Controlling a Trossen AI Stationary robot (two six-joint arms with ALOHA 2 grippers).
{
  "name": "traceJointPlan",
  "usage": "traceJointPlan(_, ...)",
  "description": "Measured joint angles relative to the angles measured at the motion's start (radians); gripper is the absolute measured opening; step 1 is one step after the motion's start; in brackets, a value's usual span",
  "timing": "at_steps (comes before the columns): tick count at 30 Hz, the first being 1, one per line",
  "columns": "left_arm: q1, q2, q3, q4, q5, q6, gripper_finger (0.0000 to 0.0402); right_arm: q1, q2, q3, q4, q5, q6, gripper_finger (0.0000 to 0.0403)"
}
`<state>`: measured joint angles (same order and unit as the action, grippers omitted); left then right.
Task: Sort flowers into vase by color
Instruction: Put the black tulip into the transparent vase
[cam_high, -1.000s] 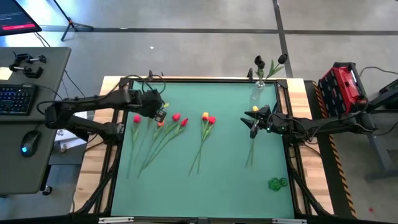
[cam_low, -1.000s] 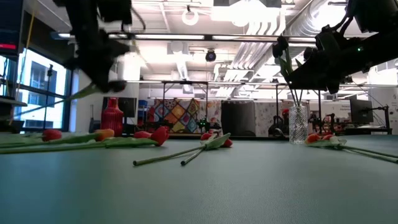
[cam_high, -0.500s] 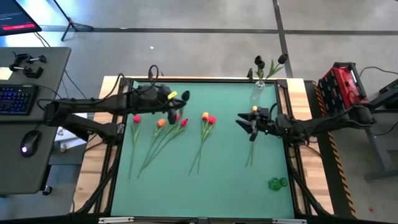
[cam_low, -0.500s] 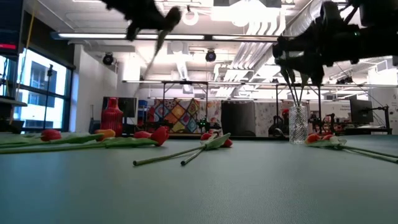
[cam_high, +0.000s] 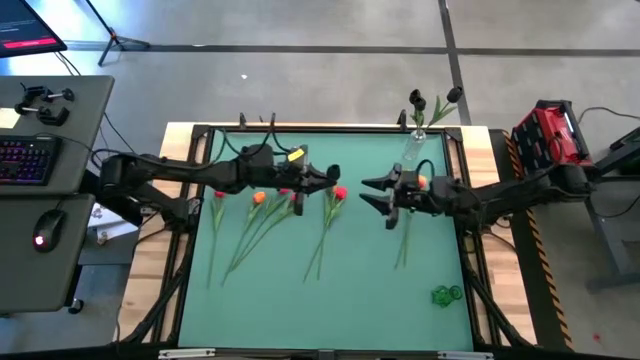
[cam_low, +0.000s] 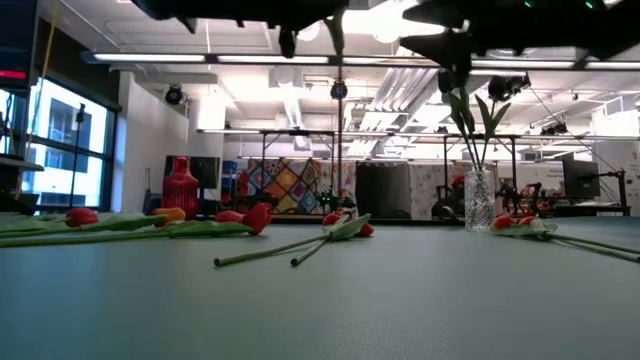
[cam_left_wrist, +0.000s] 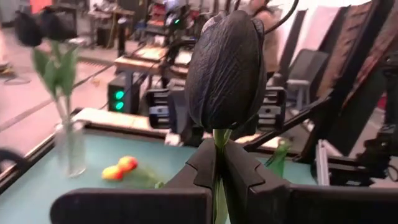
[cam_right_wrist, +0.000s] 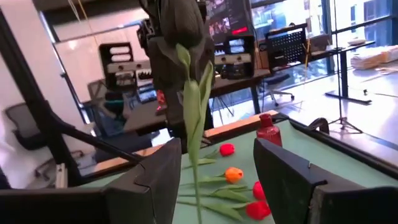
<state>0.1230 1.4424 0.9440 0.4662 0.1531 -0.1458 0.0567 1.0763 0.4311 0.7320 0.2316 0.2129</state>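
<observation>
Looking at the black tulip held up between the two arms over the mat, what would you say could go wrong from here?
1. The left claw pinches the black tulip just under its head, so the long stem hangs free and could swing wide of the open right claw.
2. If the left claw lets go before the right one closes, the tulip may fall among the red and orange tulips on the mat.
3. The glass vase stands near the right arm, and a sweep could topple it.

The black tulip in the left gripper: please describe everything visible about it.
The black tulip has a closed, near-black head with fine ribbed petals, looking like fabric, on a thin green stem. The left gripper is shut on the stem just below the head, holding it above the green table. The open right gripper faces it, its fingers still short of the stem.
</observation>
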Motion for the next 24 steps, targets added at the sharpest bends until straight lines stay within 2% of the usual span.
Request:
traceJointPlan(5, -0.002, 0.058, 0.000, 0.097, 0.004, 0.001, 0.0001, -0.009, 0.077, 0.139, -0.135, 0.004, -0.024, 0.0190)
traceJointPlan(10, -0.005, 0.087, 0.000, 0.172, 0.053, 0.001, 0.0001, -0.023, 0.151, 0.227, -0.231, 0.013, -0.012, 0.0190)
traceJointPlan(16, -0.008, 0.087, 0.000, 0.169, 0.057, 0.026, 0.0001, -0.024, 0.194, 0.265, -0.237, -0.015, -0.036, 0.0179)
traceJointPlan(24, -0.008, 0.086, 0.000, 0.162, 0.070, 0.072, 0.0000, -0.024, 0.171, 0.271, -0.275, -0.056, -0.054, 0.0152)
